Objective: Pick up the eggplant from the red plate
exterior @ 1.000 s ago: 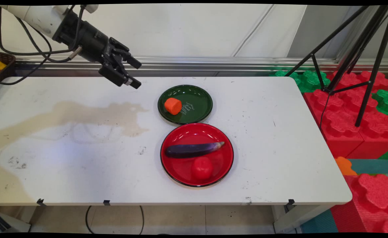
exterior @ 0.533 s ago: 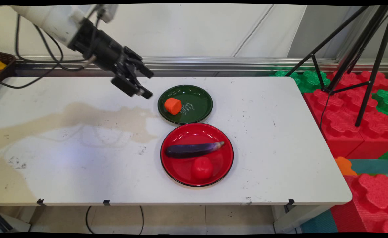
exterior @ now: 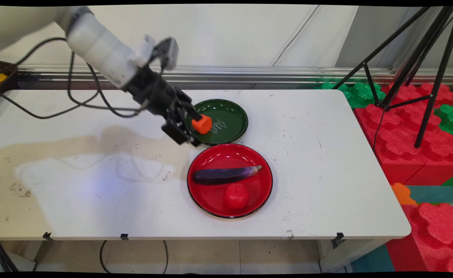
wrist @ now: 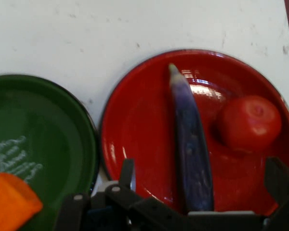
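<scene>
From the main view, the black two-finger gripper (exterior: 191, 129) hangs well above the table, seen by the left rim of the round dark green plate (exterior: 230, 116), its fingers spread apart and holding nothing, with the stubby orange carrot piece (exterior: 202, 124) just beside its far finger. That carrot piece lies alone on the left part of the green plate, whose middle bears faint white lettering. Just nearer the camera, rim almost touching rim, sits the round glossy red plate with a black edge (exterior: 249, 154); it holds two things: a long dark purple eggplant (exterior: 224, 175) lying across it with its long axis running left to right and its pale pointed end toward the right, and a round red tomato (exterior: 235, 196) just on its near side. Both plates stand on the white scuffed table (exterior: 327, 173). In the hand view, the red plate (wrist: 135, 130) fills the middle, the eggplant (wrist: 192, 159) running straight up the picture from between the open fingers, its tip away from the hand, the tomato (wrist: 250, 122) to its right. The green plate (wrist: 38, 120) lies at the left with the carrot piece (wrist: 12, 204) at the bottom corner.
</scene>
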Motion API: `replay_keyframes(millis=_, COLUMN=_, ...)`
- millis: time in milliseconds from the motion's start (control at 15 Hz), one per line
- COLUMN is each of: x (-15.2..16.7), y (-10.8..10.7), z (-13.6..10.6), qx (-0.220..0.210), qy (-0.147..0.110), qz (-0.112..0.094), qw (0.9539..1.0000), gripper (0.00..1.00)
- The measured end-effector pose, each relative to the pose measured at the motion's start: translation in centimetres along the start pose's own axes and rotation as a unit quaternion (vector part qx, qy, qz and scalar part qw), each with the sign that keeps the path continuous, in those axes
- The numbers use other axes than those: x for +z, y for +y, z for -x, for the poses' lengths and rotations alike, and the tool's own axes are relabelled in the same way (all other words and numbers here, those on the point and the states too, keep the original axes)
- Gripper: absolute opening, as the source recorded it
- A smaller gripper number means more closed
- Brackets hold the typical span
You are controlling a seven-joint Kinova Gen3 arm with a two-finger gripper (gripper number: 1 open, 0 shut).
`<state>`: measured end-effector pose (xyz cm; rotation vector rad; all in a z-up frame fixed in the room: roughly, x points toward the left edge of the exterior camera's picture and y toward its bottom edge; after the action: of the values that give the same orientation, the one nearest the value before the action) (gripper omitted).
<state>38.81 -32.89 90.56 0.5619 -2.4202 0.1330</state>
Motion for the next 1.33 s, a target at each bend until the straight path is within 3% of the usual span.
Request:
replay_keyframes(millis=667, x=8.1, y=1.1, z=1.2, qx=0.018, qy=-0.058, qz=0.018, qw=0.9980, gripper=1.00)
replay_keyframes(millis=1333, x=12.9, y=2.1, z=2.7, qx=0.018, qy=-0.100, qz=0.023, qw=0.9946, gripper=1.00)
